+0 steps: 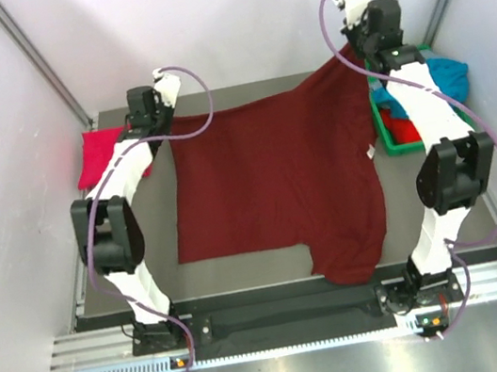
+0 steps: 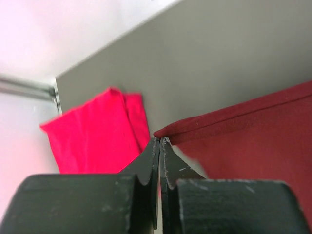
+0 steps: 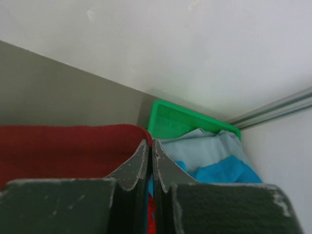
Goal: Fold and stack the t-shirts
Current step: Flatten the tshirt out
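Observation:
A dark maroon t-shirt [image 1: 272, 182] lies spread across the grey table, its near right part hanging over the front edge. My left gripper [image 1: 161, 121] is shut on its far left corner [image 2: 168, 130], well above the table. Shut on the far right corner [image 3: 68, 146], my right gripper [image 1: 365, 44] holds that corner raised, close to the bin. A bright crimson t-shirt [image 1: 96, 156] [image 2: 92, 136] lies folded at the table's far left edge. The teal-blue t-shirt [image 1: 448, 76] [image 3: 219, 170] sits crumpled in the bin.
A green plastic bin [image 1: 401, 146] [image 3: 185, 119] stands at the right edge of the table with some red cloth [image 1: 399, 127] in it as well. White walls close in on three sides. A metal rail [image 1: 291, 327] runs along the near edge.

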{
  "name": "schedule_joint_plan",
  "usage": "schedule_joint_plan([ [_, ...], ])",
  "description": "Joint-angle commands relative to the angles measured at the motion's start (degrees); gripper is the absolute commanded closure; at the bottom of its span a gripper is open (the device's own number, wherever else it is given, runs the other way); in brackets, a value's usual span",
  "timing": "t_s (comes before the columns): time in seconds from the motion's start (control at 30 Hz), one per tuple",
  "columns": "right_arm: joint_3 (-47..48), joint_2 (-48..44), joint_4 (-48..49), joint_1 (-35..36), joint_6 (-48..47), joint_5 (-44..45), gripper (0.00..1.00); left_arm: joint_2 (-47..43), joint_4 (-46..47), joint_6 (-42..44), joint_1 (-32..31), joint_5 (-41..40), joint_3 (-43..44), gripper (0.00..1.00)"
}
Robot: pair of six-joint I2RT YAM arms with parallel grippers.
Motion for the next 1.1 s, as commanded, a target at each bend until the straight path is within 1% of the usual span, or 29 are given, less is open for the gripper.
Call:
schedule_joint_plan([
  [0.0, 4.68, 3.43, 6.57, 0.30, -1.52, -0.87, 1.00, 4.15, 5.61, 0.84, 0.65, -1.41, 8.76, 1.00],
  [0.03, 4.77, 4.58, 6.84, 0.30, -1.78, -0.87, 1.00, 6.77, 5.26, 0.58, 0.65, -1.67, 10.10, 1.00],
  [0.1, 6.17, 8.18, 7.02, 0.39, -2.31, -0.87, 1.00, 9.25, 4.47, 0.40, 0.65, -1.94, 13.60, 1.00],
  [0.27, 8.89, 14.68, 7.89, 0.39, -2.75, -0.70, 1.00, 15.05, 5.25, 0.93, 0.74, -4.04, 17.31, 1.00],
  [0.47, 16.98, 22.68, 6.05, 0.39, -2.40, 0.09, 1.00, 21.56, 4.73, 1.02, 1.18, -5.98, 23.99, 1.00],
  [0.53, 19.18, 24.96, 6.57, 0.48, -2.40, 0.79, 1.00, 23.40, 5.16, 1.37, 1.44, -6.51, 24.79, 1.00],
  [0.67, 21.81, 27.70, 7.98, 0.57, -1.52, 1.32, 1.00, 25.52, 6.48, 1.63, 2.06, -7.04, 26.37, 1.00],
  [0.8, 26.12, 30.51, 8.51, 0.74, -1.87, 2.03, 1.00, 27.72, 5.78, 1.55, 2.41, -7.48, 30.49, 1.00],
  [1.07, 28.94, 33.15, 10.53, 1.45, -2.93, 2.99, 1.00, 30.97, 6.05, 1.90, 3.55, -8.00, 34.45, 1.00],
])
